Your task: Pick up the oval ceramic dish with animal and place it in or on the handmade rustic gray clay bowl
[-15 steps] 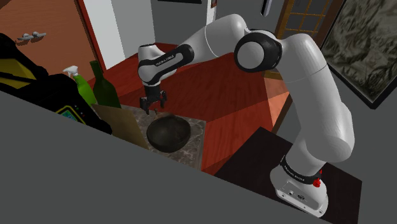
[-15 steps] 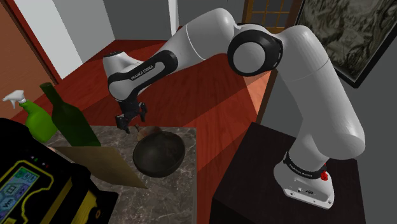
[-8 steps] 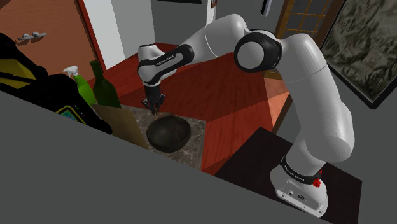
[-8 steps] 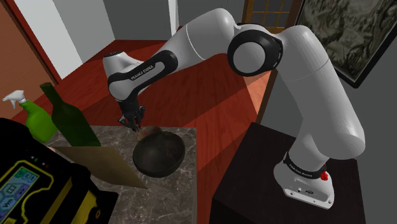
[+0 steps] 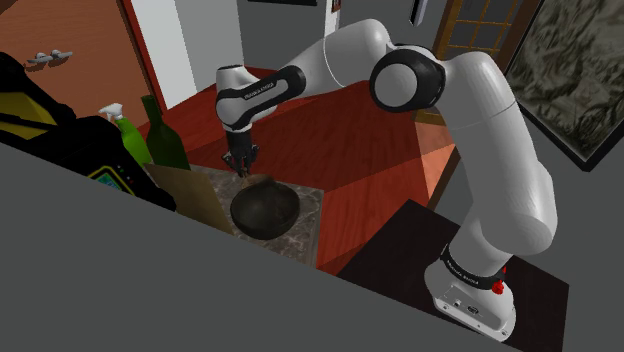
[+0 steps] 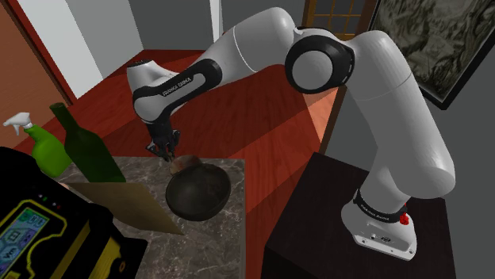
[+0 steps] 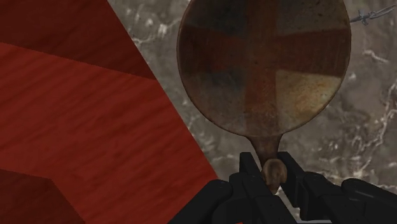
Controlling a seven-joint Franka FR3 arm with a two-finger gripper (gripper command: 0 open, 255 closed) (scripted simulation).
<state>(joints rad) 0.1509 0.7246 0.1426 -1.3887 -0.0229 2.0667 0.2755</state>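
Oval brown dish (image 7: 264,63) is gripped by the jaws: the two black fingers (image 7: 251,181) are closed on a small rounded knob at its near end, and the wide, mottled face of the dish spreads out ahead of them. Directly under the jaws and the dish lies the grey marbled desk (image 7: 356,127), whose edge runs past the jaws on one side, with the red wooden floor (image 7: 76,114) beyond that edge. In the second exterior view the dish hangs from the jaws just at the rim of the dark round bowl (image 6: 198,192), which sits on the desk a little below and beside the jaws; whether dish and bowl touch cannot be told. A flat tan board (image 6: 127,202) lies next to the bowl, on the side away from the stand. Farther from the jaws stand a dark green glass bottle (image 6: 83,147) and a light green spray bottle (image 6: 36,150), both upright. The white arm (image 6: 238,55) reaches down to the jaws from its dark stand (image 6: 317,206), well apart from the desk's things.
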